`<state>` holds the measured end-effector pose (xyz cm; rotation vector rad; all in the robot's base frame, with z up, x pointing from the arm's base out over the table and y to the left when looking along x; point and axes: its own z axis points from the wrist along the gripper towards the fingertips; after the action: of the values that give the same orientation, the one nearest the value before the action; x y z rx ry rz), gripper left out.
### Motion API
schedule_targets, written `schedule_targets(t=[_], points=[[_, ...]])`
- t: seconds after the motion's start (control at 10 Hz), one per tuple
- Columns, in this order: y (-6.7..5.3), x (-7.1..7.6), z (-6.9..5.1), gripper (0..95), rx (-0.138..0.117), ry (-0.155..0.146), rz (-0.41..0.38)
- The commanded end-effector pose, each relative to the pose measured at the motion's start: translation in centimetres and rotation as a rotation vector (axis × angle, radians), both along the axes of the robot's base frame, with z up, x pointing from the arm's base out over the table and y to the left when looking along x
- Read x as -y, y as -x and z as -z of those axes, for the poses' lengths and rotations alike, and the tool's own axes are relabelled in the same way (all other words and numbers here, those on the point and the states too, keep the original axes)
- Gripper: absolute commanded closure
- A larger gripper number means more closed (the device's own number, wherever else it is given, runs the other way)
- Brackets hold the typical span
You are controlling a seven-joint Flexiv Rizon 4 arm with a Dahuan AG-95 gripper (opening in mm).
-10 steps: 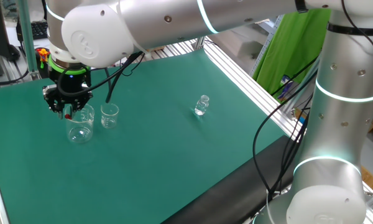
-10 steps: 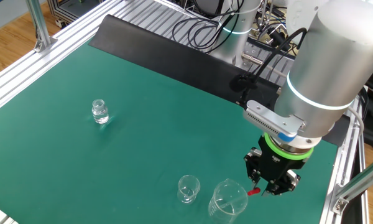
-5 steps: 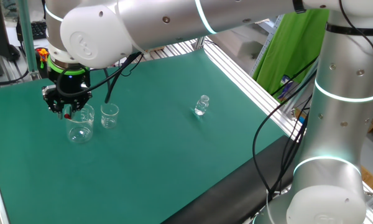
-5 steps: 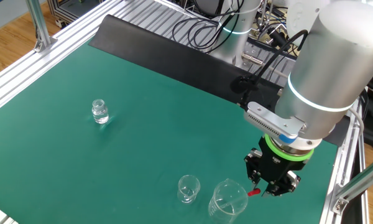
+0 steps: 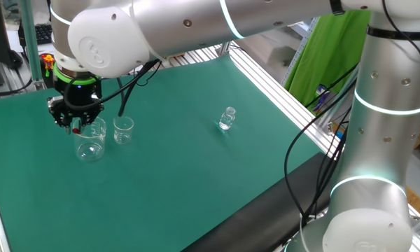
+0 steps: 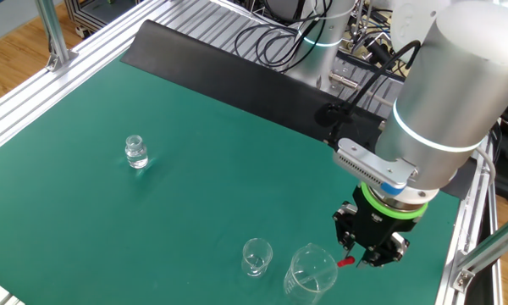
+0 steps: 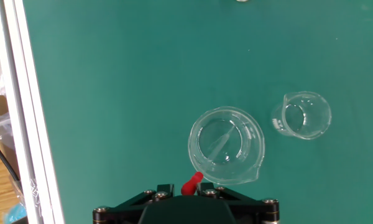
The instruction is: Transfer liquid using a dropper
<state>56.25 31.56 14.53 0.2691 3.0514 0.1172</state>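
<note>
The green counter (image 6: 203, 169) is bounded by aluminium rails (image 7: 25, 112); in the hand view one rail runs down the 9 o'clock side, well apart from the glassware, with bare mat between. In the other fixed view a second rail passes just beside the arm at 4 o'clock, so room is tight there, while the mat toward 9 and 12 o'clock lies wide.

The end effector (image 6: 368, 254) points down just beside the large beaker (image 7: 225, 146), at its 6 o'clock edge in the hand view. Its jaws stand narrowly apart, clamped on the red bulb of the dropper (image 7: 191, 183). The dropper's clear stem slants from the bulb into the large beaker, tip toward the glass floor. Whether that beaker holds liquid cannot be told.

A small beaker (image 7: 303, 115) stands near the large one at its 2 o'clock in the hand view, apart from it; its contents cannot be told either. A small clear bottle (image 6: 136, 152) stands well apart at 10 o'clock from the beakers in the other fixed view.
</note>
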Motion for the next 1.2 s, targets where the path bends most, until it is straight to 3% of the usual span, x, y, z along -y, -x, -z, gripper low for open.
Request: schedule_targets(t=[0.1, 0.2, 0.3, 1.2], points=[[-0.12, -0.03, 0.13, 76.0, 0.001, 0.007, 0.000], [-0.15, -0.04, 0.16, 76.0, 0.000, 0.006, -0.001], [-0.17, -0.04, 0.19, 95.0, -0.001, 0.006, -0.001], [-0.27, 0.25, -0.23, 95.0, -0.004, 0.000, -0.003]])
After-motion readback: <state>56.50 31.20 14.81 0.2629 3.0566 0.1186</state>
